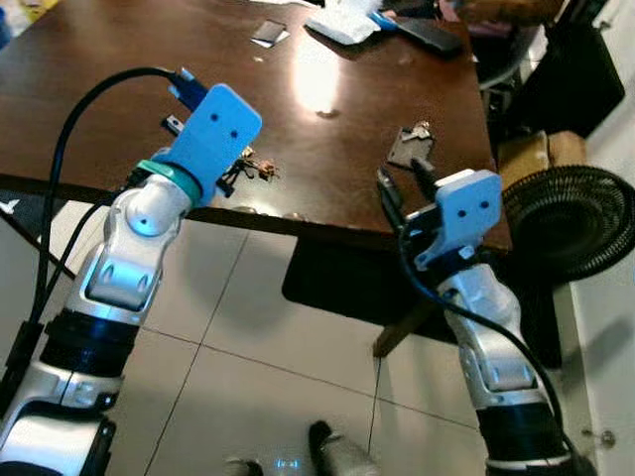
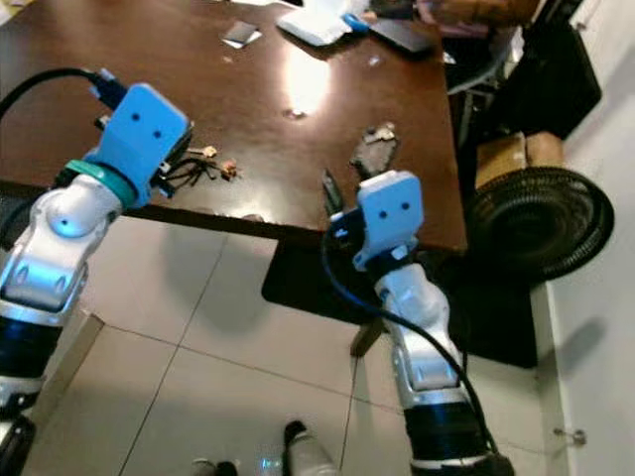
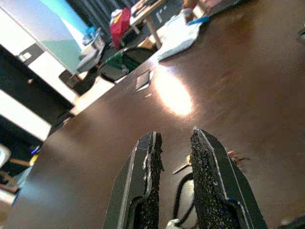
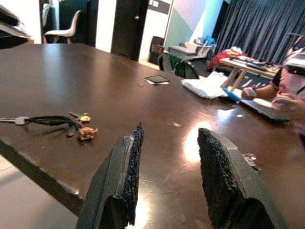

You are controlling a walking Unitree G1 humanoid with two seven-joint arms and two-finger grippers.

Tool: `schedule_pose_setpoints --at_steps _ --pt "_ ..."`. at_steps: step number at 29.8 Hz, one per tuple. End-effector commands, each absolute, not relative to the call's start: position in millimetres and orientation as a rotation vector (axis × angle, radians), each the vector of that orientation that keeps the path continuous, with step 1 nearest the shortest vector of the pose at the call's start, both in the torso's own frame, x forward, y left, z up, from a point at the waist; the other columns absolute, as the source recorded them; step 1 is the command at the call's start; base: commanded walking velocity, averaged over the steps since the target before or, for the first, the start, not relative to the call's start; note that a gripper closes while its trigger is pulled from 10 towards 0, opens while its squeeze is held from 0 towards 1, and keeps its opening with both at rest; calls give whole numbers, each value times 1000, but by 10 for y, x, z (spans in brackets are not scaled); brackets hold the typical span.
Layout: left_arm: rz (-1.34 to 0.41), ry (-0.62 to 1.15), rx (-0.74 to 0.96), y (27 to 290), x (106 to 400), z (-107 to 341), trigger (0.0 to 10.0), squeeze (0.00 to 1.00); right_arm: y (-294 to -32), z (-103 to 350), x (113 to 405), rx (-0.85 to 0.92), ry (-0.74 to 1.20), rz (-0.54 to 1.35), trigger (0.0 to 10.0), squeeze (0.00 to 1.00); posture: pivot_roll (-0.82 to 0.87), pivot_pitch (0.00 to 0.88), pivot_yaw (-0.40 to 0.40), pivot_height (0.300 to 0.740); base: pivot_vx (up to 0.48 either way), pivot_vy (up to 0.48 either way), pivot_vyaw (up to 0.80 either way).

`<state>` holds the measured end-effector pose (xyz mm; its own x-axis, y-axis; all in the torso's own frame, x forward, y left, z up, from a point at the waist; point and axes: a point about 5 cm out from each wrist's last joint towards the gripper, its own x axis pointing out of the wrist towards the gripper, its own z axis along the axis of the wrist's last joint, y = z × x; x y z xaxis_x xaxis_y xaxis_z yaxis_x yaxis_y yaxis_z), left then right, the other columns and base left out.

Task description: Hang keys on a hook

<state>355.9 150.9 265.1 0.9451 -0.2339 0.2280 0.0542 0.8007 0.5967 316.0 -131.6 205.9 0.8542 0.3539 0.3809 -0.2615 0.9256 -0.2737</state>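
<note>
A bunch of keys on a black cord [image 1: 254,168] lies on the dark wooden table [image 1: 119,89] close to its near edge. My left gripper [image 1: 234,176] hovers high above this bunch. In the left wrist view its fingers [image 3: 148,176] stand a narrow gap apart, with the cord [image 3: 179,193] and a key showing between them on the table. A second set of keys with a dark fob [image 1: 411,145] lies farther right. My right gripper [image 1: 405,182] is open high above the table, well short of that set, with nothing held.
A phone [image 1: 268,33], a white cloth [image 1: 342,24] and a dark tablet [image 1: 429,36] lie at the table's far side. A person's hands [image 4: 291,101] rest there too. A black fan [image 1: 572,222] and a cardboard box [image 1: 541,151] stand to the right. A dark mat [image 1: 327,288] lies under the table.
</note>
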Motion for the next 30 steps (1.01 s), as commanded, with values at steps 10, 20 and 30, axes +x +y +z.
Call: schedule_pose_setpoints --at_steps 10,20,30 --pt "-136 -298 624 1524 3574 2633 10000 0 -1310 2079 3156 -222 -459 340 10000 0 32 154 100 740 432 0 0" --pt "-141 -311 636 1505 3581 2638 10000 0 -1291 2057 3139 -218 -463 349 10000 0 28 148 101 740 375 0 0" --pt "-354 -202 665 1430 3525 2370 10000 0 -1309 2066 3128 -223 -464 345 10000 0 23 166 105 740 276 0 0"
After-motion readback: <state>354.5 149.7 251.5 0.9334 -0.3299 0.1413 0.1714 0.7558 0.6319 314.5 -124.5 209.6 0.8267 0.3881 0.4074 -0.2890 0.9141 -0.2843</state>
